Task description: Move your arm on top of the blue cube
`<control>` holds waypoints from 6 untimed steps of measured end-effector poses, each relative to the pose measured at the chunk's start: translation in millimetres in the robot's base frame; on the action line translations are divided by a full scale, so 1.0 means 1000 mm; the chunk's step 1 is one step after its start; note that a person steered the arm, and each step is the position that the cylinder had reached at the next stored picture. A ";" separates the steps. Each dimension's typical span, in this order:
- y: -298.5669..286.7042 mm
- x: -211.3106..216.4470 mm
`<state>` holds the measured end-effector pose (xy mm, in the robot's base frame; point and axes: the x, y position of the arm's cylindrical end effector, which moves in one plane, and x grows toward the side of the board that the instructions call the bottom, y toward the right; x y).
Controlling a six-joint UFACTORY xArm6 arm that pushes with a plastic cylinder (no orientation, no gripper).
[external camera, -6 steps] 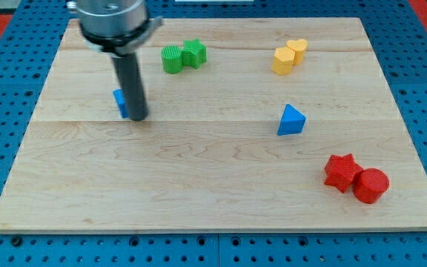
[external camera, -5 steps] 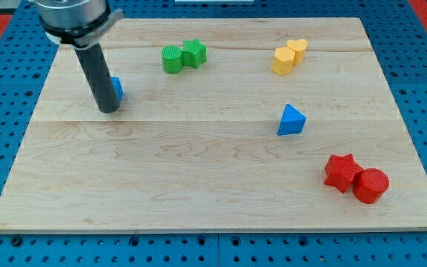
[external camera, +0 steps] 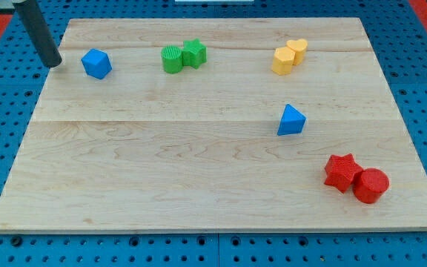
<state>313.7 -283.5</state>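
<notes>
The blue cube (external camera: 96, 64) sits on the wooden board (external camera: 199, 163) near its top left corner. My tip (external camera: 52, 63) is at the board's left edge, to the left of the cube with a clear gap between them. The dark rod rises from it toward the view's top left.
A blue triangular block (external camera: 291, 120) lies right of centre. A green ridged cylinder (external camera: 171, 59) and a green star (external camera: 194, 53) touch at the top. Two yellow blocks (external camera: 289, 56) sit at the top right. A red star (external camera: 342, 172) and a red cylinder (external camera: 371, 185) sit at the bottom right.
My tip has swept left and up, from beside the blue cube to the board's left edge. The blue cube has shifted up and left and is now fully visible.
</notes>
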 end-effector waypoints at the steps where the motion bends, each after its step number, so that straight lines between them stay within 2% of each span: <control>1: -0.006 0.006; 4: 0.009 -0.009; 6: 0.070 -0.072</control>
<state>241.9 -213.2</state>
